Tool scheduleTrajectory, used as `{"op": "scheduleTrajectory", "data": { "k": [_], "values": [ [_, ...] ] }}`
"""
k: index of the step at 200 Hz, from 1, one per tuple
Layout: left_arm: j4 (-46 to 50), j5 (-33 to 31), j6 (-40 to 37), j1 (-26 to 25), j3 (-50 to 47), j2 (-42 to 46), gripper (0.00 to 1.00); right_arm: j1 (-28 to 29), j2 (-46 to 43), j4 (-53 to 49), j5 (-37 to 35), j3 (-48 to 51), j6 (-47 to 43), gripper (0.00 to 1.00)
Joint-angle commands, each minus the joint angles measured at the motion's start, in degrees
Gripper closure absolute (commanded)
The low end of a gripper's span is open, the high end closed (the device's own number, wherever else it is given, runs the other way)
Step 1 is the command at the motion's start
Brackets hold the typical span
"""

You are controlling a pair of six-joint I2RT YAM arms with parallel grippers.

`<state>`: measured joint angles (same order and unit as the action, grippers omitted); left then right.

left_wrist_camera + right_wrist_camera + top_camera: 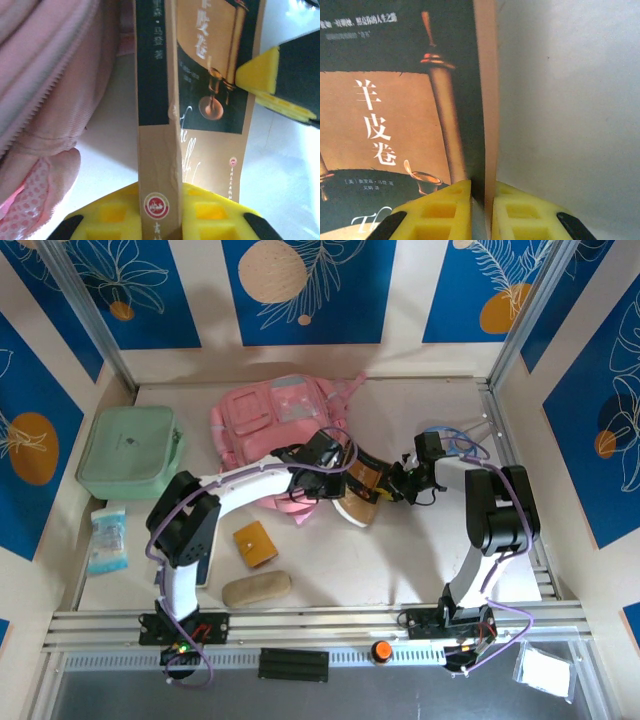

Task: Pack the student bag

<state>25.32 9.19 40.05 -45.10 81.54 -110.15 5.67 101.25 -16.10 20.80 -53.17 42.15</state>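
Note:
The student bag, a pink backpack, lies at the back centre of the table, and its pink fabric fills the left of the left wrist view. A brown and black book is held on edge just right of the bag, between both arms. My left gripper is shut on the book, with the spine pinched between its yellow pads. My right gripper is shut on the opposite edge of the book, yellow pads on either side. One of its yellow fingertips touches the cover.
A mint green zip case lies at the back left, with a tissue pack in front of it. A brown wallet and a beige pouch lie near the left arm's base. Walls close in the table on three sides.

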Motion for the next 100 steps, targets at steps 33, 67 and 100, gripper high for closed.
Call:
{"op": "scheduleTrajectory", "data": {
  "k": [33, 67, 100],
  "values": [
    [-2.11, 3.9, -1.91, 2.75, 1.85, 5.73, 1.0, -0.86, -11.46, 5.35, 0.88, 5.31, 0.94, 0.79],
    [-7.38, 4.29, -0.81, 7.13, -0.19, 11.91, 1.0, -0.49, -18.04, 12.01, 4.06, 7.2, 4.53, 0.61],
    [-17.52, 3.72, 6.35, 12.34, -5.26, 17.45, 1.0, 1.36, -21.4, 17.55, 5.68, 6.93, 9.98, 0.45]
  ]
}}
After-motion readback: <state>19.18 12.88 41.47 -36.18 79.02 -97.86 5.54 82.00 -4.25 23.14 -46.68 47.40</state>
